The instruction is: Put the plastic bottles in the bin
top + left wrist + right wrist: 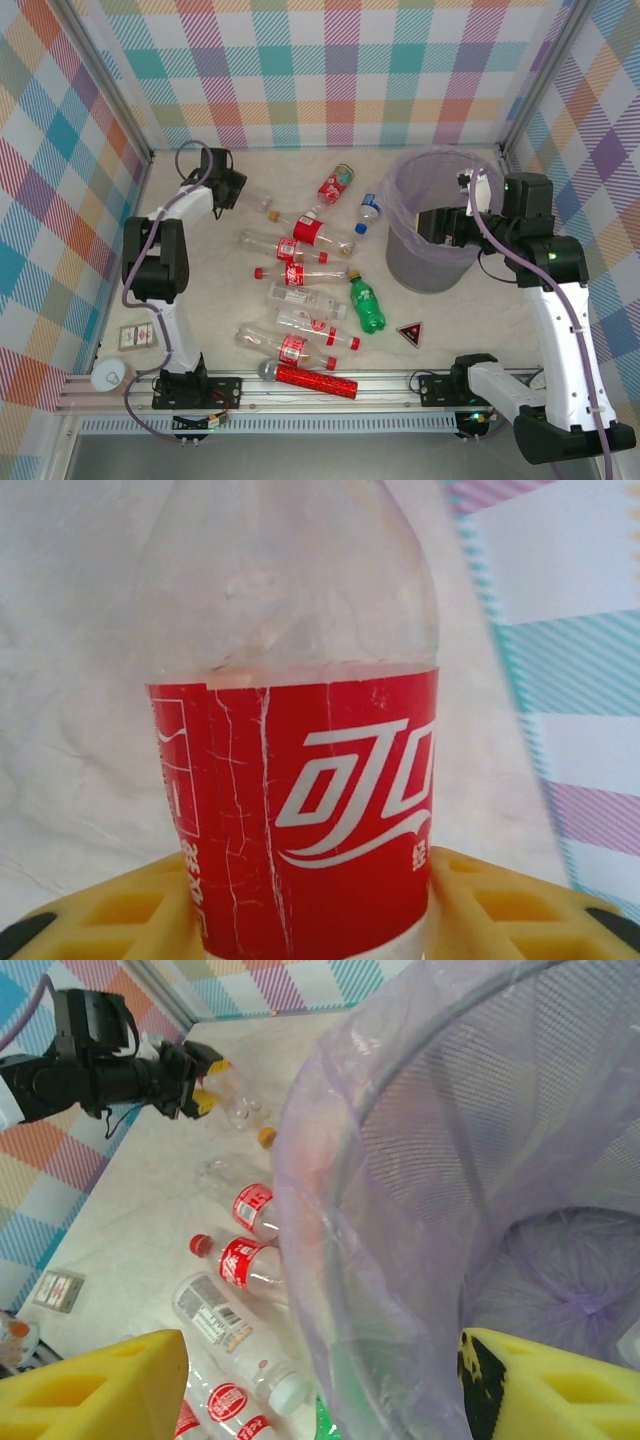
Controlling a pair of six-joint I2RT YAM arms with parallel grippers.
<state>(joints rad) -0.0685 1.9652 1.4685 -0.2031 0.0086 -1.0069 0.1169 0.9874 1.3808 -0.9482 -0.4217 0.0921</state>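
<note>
Left wrist view: the left hand (312, 905) has its yellow fingers (110, 910) closed on either side of a red-labelled bottle (300, 800), gripping at the label band. Whether the bottle is lifted off the counter (70, 730) cannot be told. The bottle is clear plastic and appears empty. Its red label is creased with white cracks and carries white script, and it is judged light and easily crushed. In the top external view this hand (228, 190) sits at the upper left of the counter, well apart from the bin (430, 268) at right of centre. The loose bottles (300, 275) lie scattered between the two, with a green bottle (366, 305) at the lower right of the group and a blue-capped bottle (370, 208) near the bin. The right hand (320, 1400) hangs at the bin's rim, fingers spread wide and holding nothing. Assessment: the step in hand is the pick of one bottle, and most of the task remains. The next move calls for a carry rightward over the loose bottles and a release above the bin's mouth. The right hand stands close to that mouth and may obstruct the drop.
</note>
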